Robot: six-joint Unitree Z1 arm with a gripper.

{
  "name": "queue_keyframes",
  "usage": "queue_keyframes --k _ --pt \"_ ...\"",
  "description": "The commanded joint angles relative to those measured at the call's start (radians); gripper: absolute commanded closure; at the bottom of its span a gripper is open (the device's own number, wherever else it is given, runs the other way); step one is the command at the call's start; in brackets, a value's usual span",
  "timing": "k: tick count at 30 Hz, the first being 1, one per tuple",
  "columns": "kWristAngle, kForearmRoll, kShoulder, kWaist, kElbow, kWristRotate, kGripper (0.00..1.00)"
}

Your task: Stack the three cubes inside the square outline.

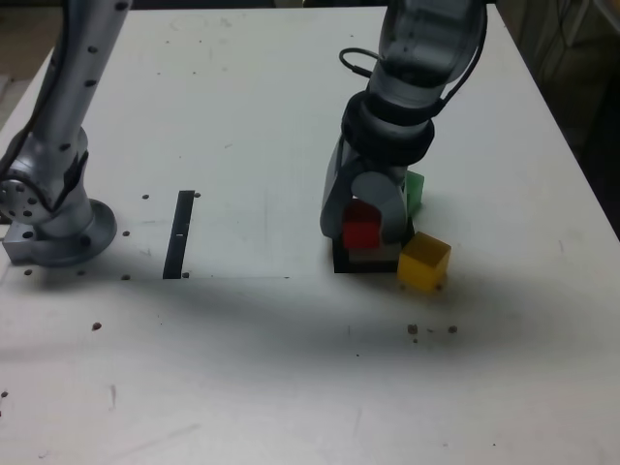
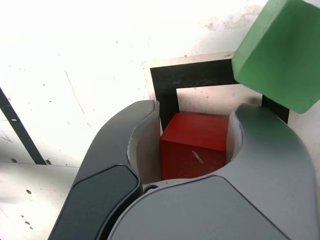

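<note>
One red cube (image 2: 194,150), gripped between my jaws (image 2: 197,112); one square outline (image 2: 167,95), black, below them; one green cube (image 2: 280,55), near my jaws, at the outline's edge. One yellow cube (image 1: 423,263), near my jaws, toward the exterior view's right.

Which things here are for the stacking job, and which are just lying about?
For the job:
- red cube
- green cube
- yellow cube
- black square outline
- my gripper

Just lying about:
- straight black tape strip
</note>
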Motion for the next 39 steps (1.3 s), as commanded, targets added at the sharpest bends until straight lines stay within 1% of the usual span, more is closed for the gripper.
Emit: queue_keyframes --k 1,2,7,8,9,11,19,23,31,34,39 --pt "0.001 0.004 0.011 0.002 -0.010 -0.002 0.61" --pt "0.001 0.004 0.013 0.003 -0.010 -0.001 0.58" --pt "0.001 0.002 0.021 0.009 -0.010 0.005 0.13" --pt "0.001 0.001 0.021 0.010 -0.010 0.006 0.06" --pt "0.002 0.001 0.022 0.010 -0.010 0.006 0.03" --pt "0.003 0.001 0.021 0.011 -0.010 0.006 0.01" --pt "0.012 -0.001 0.010 0.011 -0.021 0.006 0.01" --pt "0.022 0.003 -0.010 0.011 -0.027 0.006 0.01" --pt "0.032 0.023 -0.056 0.009 -0.010 -0.005 0.01" --pt "0.047 0.034 -0.081 0.000 0.000 -0.018 0.01" --pt "0.082 0.057 -0.116 -0.032 -0.004 -0.021 0.01"
